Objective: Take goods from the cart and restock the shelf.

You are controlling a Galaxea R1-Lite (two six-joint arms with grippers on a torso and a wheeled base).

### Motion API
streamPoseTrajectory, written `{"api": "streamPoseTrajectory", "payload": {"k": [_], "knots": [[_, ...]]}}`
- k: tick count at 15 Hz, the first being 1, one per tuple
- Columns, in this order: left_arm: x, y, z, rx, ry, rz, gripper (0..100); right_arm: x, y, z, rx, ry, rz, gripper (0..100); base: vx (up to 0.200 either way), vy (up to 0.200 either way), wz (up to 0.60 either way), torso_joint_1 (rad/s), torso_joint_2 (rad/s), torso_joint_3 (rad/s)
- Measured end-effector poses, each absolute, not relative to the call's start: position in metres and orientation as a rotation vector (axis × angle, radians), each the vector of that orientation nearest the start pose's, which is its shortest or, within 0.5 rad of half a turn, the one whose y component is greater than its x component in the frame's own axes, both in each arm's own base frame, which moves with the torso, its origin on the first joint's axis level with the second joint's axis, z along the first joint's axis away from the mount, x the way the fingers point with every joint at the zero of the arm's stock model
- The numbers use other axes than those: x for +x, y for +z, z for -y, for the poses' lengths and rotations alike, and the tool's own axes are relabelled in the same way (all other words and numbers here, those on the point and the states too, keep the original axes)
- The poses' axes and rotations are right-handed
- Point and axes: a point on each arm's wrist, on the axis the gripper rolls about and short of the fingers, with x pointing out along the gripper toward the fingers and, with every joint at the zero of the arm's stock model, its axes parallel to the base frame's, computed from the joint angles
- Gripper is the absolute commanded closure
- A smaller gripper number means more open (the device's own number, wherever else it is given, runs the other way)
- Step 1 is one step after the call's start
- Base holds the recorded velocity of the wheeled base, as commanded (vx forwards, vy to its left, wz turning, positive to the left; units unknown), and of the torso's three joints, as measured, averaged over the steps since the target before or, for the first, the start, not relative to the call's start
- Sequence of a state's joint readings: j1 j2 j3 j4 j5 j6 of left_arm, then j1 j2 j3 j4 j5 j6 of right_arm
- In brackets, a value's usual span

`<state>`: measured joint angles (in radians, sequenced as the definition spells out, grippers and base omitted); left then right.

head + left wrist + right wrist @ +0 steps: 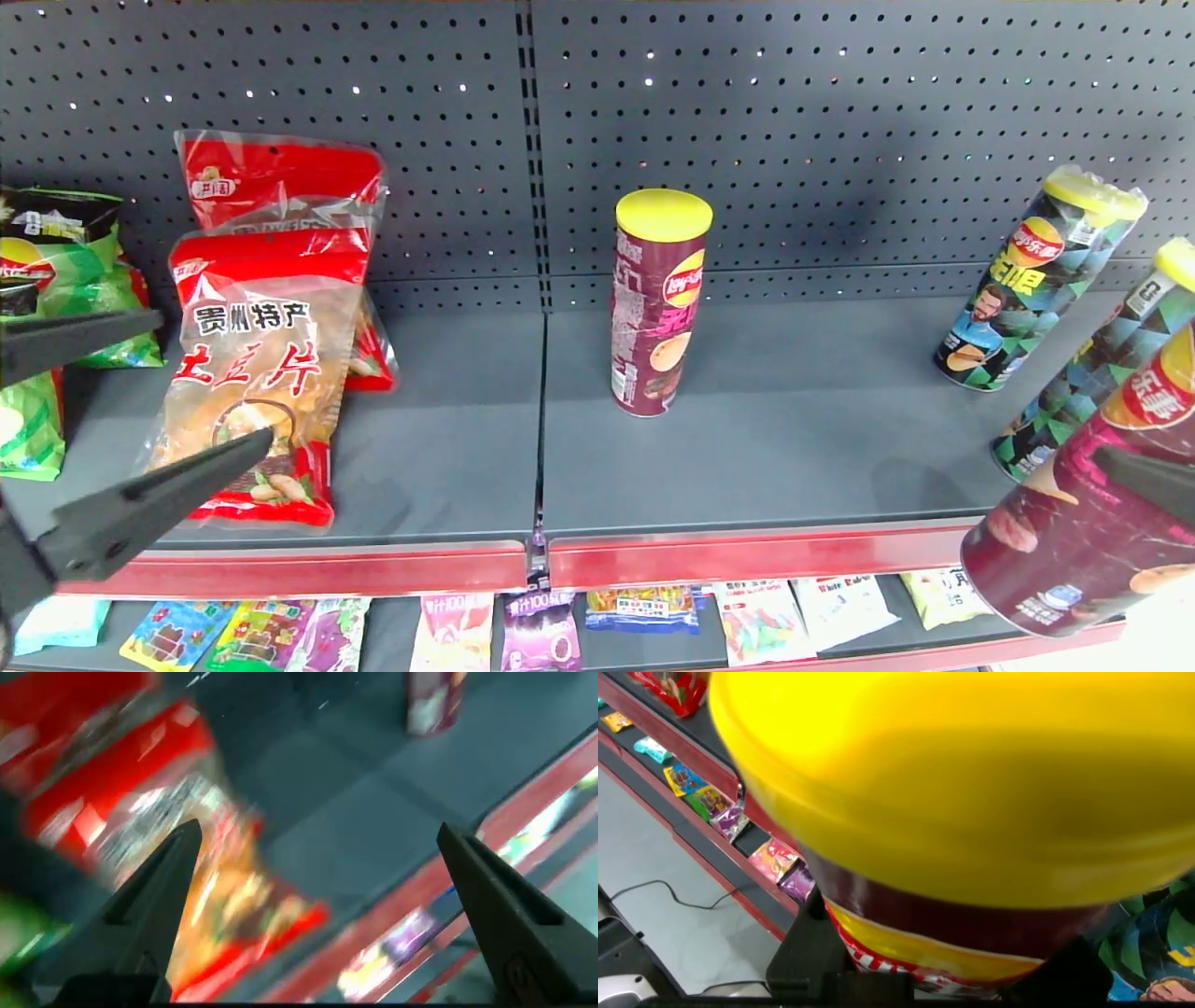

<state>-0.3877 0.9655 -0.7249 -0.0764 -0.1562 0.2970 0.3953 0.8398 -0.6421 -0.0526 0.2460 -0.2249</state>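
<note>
The left gripper [213,376] hung wide open and empty before a snack bag [271,317] (on the shelf [747,448]); the right gripper [943,963] clasped a maroon chip can [1064,551].

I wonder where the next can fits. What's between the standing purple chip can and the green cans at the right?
Nothing: in the head view, the shelf is bare between the purple chip can and the green cans.

The grey shelf [448,448] has a red front lip. A maroon chip can [658,303] stands upright near its middle, with red snack bags [266,355] at 9 o'clock, green chip bags [56,280] beyond them, and two patterned cans [1036,280] at 3 o'clock.
</note>
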Motion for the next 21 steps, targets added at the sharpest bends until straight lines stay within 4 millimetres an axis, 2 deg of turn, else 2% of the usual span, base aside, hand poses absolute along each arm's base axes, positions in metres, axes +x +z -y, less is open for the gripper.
{"api": "streamPoseTrajectory", "payload": {"k": [1,3,4,7,10,15,21], "knots": [[0.124,0.266,0.060,0.278,-0.652,-0.090,0,0.079,0.249,-0.039,-0.228,0.655,-0.077,100,0.000,0.000,0.00,0.000,0.00,0.000],[0.152,0.267,0.087,0.233,-0.937,-0.115,0,0.081,0.248,-0.040,-0.227,0.654,-0.085,100,0.000,0.000,0.00,0.000,0.00,0.000],[0.167,0.264,0.098,0.228,-0.982,-0.141,0,0.082,0.248,-0.040,-0.226,0.653,-0.086,100,0.000,0.000,0.00,0.000,0.00,0.000],[0.204,0.259,0.126,0.232,-1.006,-0.189,0,0.083,0.247,-0.040,-0.226,0.653,-0.093,100,0.000,0.000,0.00,0.000,0.00,0.000],[0.239,0.261,0.154,0.243,-0.980,-0.159,0,0.083,0.246,-0.040,-0.225,0.654,-0.098,100,0.000,0.000,0.00,0.000,0.00,0.000],[0.273,0.257,0.198,0.252,-0.960,-0.139,0,0.083,0.246,-0.040,-0.225,0.653,-0.099,100,0.000,0.000,0.00,0.000,0.00,0.000],[0.301,0.254,0.224,0.258,-0.910,-0.119,0,0.083,0.245,-0.040,-0.226,0.654,-0.101,100,0.000,0.000,0.00,0.000,0.00,0.000]]}}
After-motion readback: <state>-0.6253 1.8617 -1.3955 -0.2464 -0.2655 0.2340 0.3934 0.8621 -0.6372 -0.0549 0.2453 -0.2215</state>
